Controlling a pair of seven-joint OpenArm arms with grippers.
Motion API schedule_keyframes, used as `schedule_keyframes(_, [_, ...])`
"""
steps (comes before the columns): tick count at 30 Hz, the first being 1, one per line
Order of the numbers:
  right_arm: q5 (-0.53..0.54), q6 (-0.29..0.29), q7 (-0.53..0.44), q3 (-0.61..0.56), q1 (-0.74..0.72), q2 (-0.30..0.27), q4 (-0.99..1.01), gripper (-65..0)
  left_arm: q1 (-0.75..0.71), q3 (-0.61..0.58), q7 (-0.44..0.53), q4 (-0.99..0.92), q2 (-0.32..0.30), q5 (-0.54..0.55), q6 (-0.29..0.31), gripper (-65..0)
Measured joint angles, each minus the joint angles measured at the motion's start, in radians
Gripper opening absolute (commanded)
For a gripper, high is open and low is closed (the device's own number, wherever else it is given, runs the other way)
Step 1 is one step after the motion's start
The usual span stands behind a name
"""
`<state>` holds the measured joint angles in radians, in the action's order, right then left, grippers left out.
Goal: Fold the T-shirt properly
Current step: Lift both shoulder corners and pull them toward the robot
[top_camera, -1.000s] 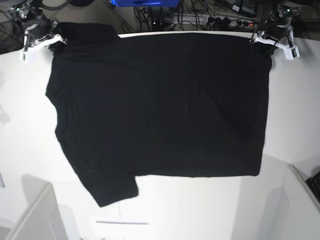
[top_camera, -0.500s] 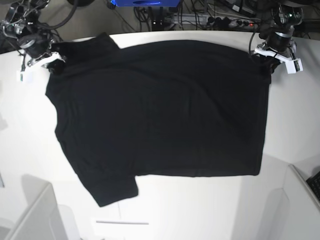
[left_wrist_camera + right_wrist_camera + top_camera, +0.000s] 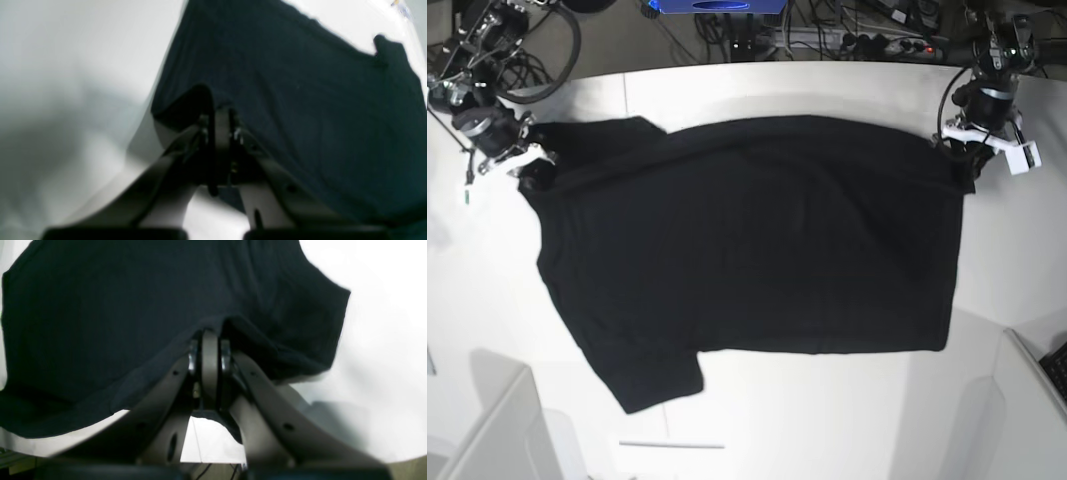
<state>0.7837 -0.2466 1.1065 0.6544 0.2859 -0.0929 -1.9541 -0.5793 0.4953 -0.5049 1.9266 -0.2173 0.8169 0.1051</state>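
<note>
The black T-shirt (image 3: 747,240) lies spread on the white table (image 3: 827,420), plain side up, with no print showing. One sleeve points to the front left, and the far edge is lifted and pulled tight between both grippers. My left gripper (image 3: 962,158) is shut on the shirt's far right corner; in the left wrist view the gripper (image 3: 218,111) pinches the cloth (image 3: 317,100). My right gripper (image 3: 529,165) is shut on the far left corner by the other sleeve; in the right wrist view the gripper (image 3: 210,336) holds the cloth (image 3: 116,306).
Cables and a power strip (image 3: 897,42) lie beyond the table's far edge. White partitions stand at the front left (image 3: 497,430) and front right (image 3: 1027,400). A thin strip (image 3: 672,445) lies on the table near the front edge.
Both grippers have moved toward the table's front, dragging the shirt's far edge with them. More bare table now shows behind the shirt. The front hem and sleeve have stayed put.
</note>
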Motion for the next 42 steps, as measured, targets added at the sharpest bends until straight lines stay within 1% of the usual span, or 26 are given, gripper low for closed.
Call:
schedule_keyframes(1, [-0.002, 0.0, 0.011, 0.0, -0.014, 0.0, 0.003, -65.0, 0.006, 0.0, 0.0, -0.001, 0.0, 0.0, -0.002, -65.0])
schedule_keyframes(4, [-0.015, 0.001, 0.032, -0.005, -0.063, 0.0, 0.029, -65.0, 0.011, 0.0, -0.003, -0.005, 0.001, -0.002, -0.084, -65.0])
schedule_keyframes(5, [-0.05, 0.001, 0.036, -0.005, -0.077, 0.003, 0.039, -65.0, 0.015, 0.0, -0.002, -0.008, 0.0, -0.007, -0.095, -65.0])
schedule_keyframes(7, [-0.125, 0.002, 0.046, -0.005, -0.1, 0.011, 0.048, -65.0, 0.027, 0.0, -0.002, -0.009, 0.001, -0.003, -0.105, -65.0])
schedule_keyframes(8, [-0.139, 0.002, 0.049, -0.008, -0.106, 0.013, 0.053, -65.0, 0.032, 0.0, -0.001, -0.009, 0.0, -0.003, -0.105, -65.0])
schedule_keyframes(10, [-0.174, 0.002, 0.042, -0.054, -0.124, 0.005, 0.06, -65.0, 0.04, 0.0, -0.002, -0.01, 0.0, -0.003, -0.105, -65.0])
schedule_keyframes(12, [-0.185, 0.002, 0.038, -0.092, -0.148, 0.003, 0.06, -65.0, 0.049, -0.002, -0.001, -0.025, -0.001, -0.003, -0.106, -65.0])
schedule_keyframes(16, [-0.267, 0.0, 0.034, -0.132, -0.192, 0.01, 0.084, -65.0, 0.072, -0.008, -0.001, -0.067, -0.002, -0.004, -0.121, -65.0])
schedule_keyframes(22, [-0.28, 0.0, 0.035, -0.151, -0.251, 0.01, 0.194, -65.0, 0.074, -0.005, -0.004, -0.08, -0.002, -0.004, -0.129, -65.0])
schedule_keyframes(31, [-0.283, 0.001, 0.031, -0.151, -0.326, 0.008, 0.292, -65.0, 0.112, -0.006, -0.005, -0.095, -0.002, -0.004, -0.129, -65.0])
schedule_keyframes(32, [-0.283, 0.0, 0.031, -0.151, -0.33, 0.008, 0.305, -65.0, 0.119, -0.007, -0.004, -0.095, -0.002, -0.004, -0.136, -65.0])
schedule_keyframes(33, [-0.284, 0.001, 0.031, -0.151, -0.333, 0.008, 0.315, -65.0, 0.128, -0.009, -0.005, -0.095, -0.002, -0.003, -0.167, -65.0])
schedule_keyframes(35, [-0.287, 0.001, 0.034, -0.151, -0.342, 0.008, 0.333, -65.0, 0.142, -0.011, -0.004, -0.098, -0.002, -0.003, -0.205, -65.0])
schedule_keyframes(37, [-0.287, 0.001, 0.035, -0.151, -0.354, 0.008, 0.343, -65.0, 0.153, -0.011, -0.002, -0.106, -0.003, -0.003, -0.211, -65.0])
schedule_keyframes(39, [-0.28, 0.001, 0.03, -0.153, -0.368, 0.005, 0.355, -65.0, 0.171, -0.027, -0.024, -0.117, -0.005, -0.005, -0.219, -65.0])
schedule_keyframes(42, [-0.284, 0.0, 0.013, -0.153, -0.377, 0.0, 0.384, -65.0, 0.219, -0.037, -0.122, -0.137, -0.003, -0.003, -0.219, -65.0])
